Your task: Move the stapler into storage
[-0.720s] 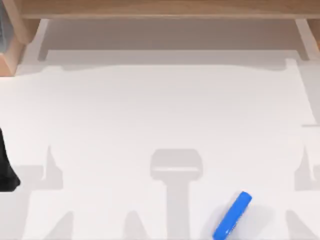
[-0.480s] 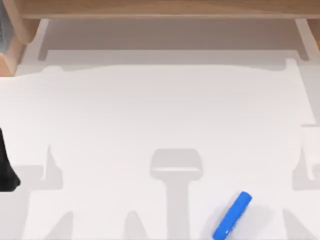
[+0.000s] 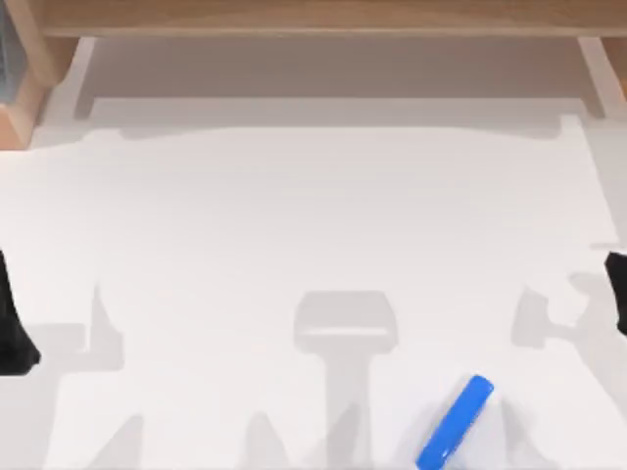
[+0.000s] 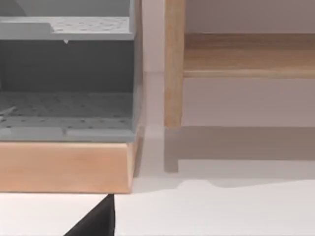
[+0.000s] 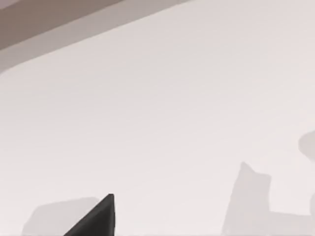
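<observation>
One blue stapler (image 3: 456,422) lay slantwise on the white table (image 3: 313,225), low right; wooden shelving (image 3: 313,18) behind. Grippers' openness undeterminable.

Open white table (image 3: 313,215) on every side of the slanted blue stapler (image 3: 456,423); wooden shelf (image 3: 323,18) and grey storage unit (image 4: 66,73) well beyond it.

The left arm (image 3: 12,318) sits at the left edge of the top view, low over the surface, a dark shape partly cut off. The right arm (image 3: 616,291) shows as a dark sliver at the right edge, about midway down that edge.
</observation>
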You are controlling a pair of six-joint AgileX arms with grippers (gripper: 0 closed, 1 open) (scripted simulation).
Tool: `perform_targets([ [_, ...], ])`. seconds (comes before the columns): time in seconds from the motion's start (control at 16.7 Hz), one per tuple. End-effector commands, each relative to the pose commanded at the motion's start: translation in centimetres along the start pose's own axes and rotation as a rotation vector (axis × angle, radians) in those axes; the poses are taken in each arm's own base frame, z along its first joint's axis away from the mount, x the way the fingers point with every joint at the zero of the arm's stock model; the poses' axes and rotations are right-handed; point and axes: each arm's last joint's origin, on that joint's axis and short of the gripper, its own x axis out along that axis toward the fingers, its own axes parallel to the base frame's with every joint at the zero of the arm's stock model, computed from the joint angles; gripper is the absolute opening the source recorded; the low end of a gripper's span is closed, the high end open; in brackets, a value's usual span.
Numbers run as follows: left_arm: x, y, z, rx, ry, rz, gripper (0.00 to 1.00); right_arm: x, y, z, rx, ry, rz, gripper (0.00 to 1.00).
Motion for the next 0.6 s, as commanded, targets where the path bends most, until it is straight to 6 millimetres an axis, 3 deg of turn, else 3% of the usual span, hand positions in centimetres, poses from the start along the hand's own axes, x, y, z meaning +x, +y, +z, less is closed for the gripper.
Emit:
perform_targets([
  [0.3, 0.0, 0.0, 0.0, 0.0, 0.0, 0.0, 1.0, 5.3, 5.2, -0.4, 0.25, 0.484, -0.225, 1.0],
  [0.6, 0.0, 0.0, 0.0, 0.0, 0.0, 0.0, 1.0, 9.8, 10.3, -3.4, 0.354, 0.719, -0.526, 1.0],
])
